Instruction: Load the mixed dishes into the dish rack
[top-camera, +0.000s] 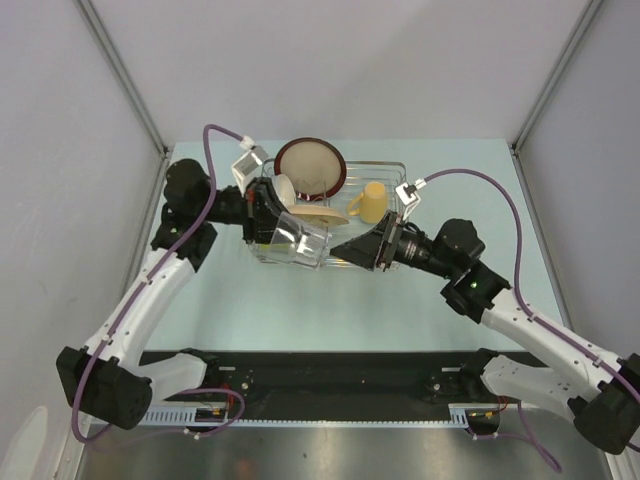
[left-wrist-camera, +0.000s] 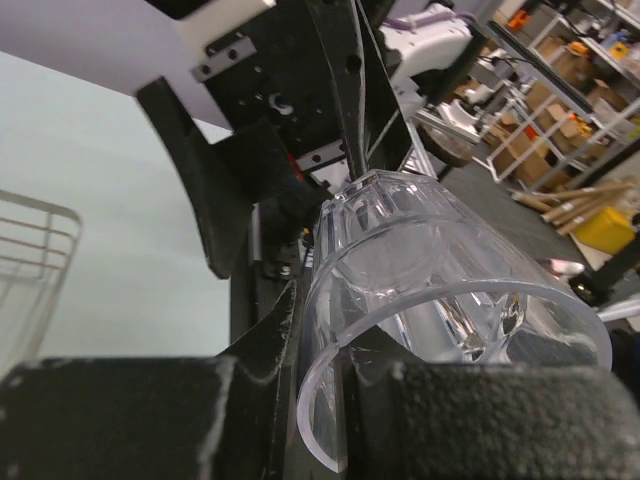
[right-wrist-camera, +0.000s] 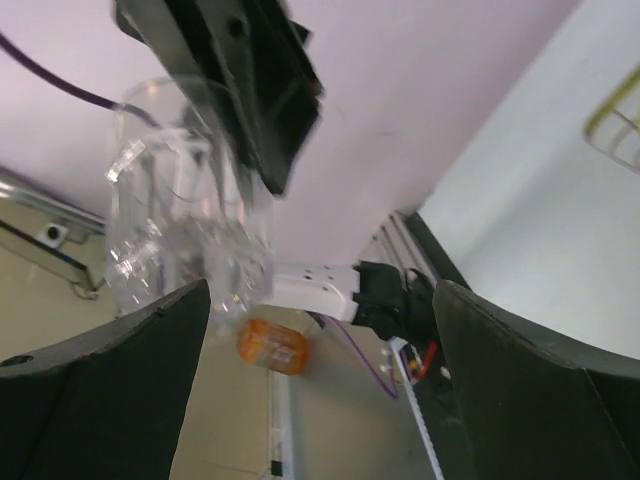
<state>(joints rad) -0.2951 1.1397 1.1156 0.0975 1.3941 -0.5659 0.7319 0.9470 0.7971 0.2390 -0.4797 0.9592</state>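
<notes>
Dish rack (top-camera: 375, 164) loading is judged well advanced but not complete. In the overhead view the rack sits at the far middle of the table (top-camera: 300, 310) and carries the dark-red-rimmed plate (top-camera: 310, 167), propped up at its far left, and the tan-yellow mug (top-camera: 368, 203) toward its right side. Between them are two pale pieces: a rounded one on edge, apparently the white bowl (top-camera: 284, 190), and a cream one lying low, probably the cream floral plate (top-camera: 322, 214); neither can be identified with certainty. The lime-green bowl is most likely in the rack already, showing as a lime-green patch through the clear glass at the near left. The item in hand is the clear glass (top-camera: 303, 240), located at the near-left edge of the rack and tilted on its side. The left gripper (top-camera: 275, 232) is pinching it: the left wrist view shows the fingers (left-wrist-camera: 270, 400) clamped on the glass wall at the rim. The right gripper (right-wrist-camera: 320, 300) points at the glass from the right with its fingers (right-wrist-camera: 110, 370) spread wide, holding nothing and not touching the glass. Remaining work, as judged: seat the glass in the rack. Markings: no brand, label or legible writing appears on any dish, the rack or the arms.
</notes>
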